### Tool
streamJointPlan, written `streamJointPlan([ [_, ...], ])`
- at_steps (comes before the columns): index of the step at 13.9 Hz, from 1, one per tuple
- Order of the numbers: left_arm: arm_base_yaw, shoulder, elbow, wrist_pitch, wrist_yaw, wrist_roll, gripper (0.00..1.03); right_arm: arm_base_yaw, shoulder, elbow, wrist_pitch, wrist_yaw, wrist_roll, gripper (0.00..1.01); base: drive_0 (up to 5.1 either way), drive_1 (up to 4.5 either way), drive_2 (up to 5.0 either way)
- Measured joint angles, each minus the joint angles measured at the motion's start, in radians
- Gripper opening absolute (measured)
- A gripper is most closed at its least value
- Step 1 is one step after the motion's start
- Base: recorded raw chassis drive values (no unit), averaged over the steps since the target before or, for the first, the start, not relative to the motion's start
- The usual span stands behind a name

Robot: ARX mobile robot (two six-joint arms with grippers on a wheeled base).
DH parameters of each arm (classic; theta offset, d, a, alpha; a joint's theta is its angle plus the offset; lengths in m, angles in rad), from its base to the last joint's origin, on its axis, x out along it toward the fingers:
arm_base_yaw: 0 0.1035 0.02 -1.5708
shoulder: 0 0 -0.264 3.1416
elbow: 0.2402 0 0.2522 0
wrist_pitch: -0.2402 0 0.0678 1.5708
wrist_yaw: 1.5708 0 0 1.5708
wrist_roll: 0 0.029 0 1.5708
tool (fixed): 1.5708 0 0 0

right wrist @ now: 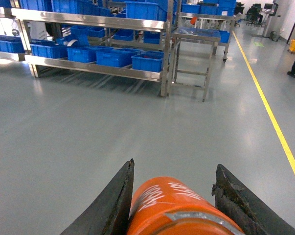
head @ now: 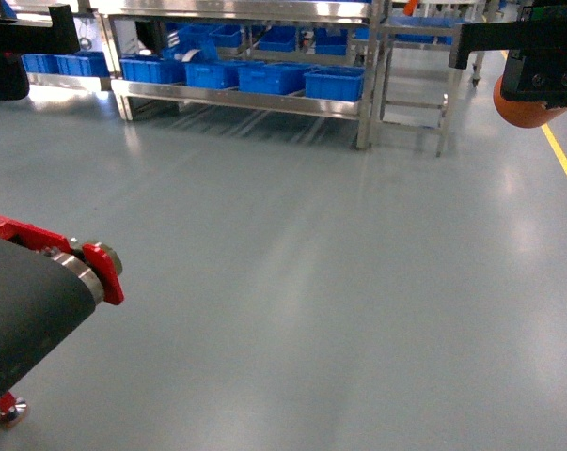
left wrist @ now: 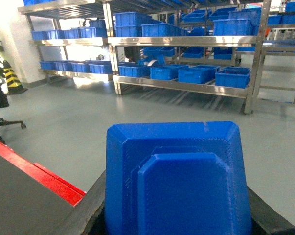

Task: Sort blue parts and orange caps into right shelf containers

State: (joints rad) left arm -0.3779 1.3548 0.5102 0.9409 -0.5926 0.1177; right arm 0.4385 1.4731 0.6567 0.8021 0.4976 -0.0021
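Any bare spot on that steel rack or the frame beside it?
Lower shelf of the stainless steel rack is packed with small blue plastic bins. Free: grey floor before it, and the open steel frame table's underside.

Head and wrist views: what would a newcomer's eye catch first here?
The orange cap gripped in the right gripper, filling the bottom of the right wrist view. Next, the blue part held in the left gripper, close to the left wrist camera. Behind both, steel shelves lined with blue bins across the grey floor.
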Motion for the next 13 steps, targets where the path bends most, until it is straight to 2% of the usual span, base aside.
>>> streamJointPlan([
  [13, 0.000, 0.000, 0.000, 0.000, 0.000, 0.000, 0.44, 0.000, 0.000, 0.000, 0.000, 0.000, 0.000, 0.44, -1.4, -1.38, -1.4],
])
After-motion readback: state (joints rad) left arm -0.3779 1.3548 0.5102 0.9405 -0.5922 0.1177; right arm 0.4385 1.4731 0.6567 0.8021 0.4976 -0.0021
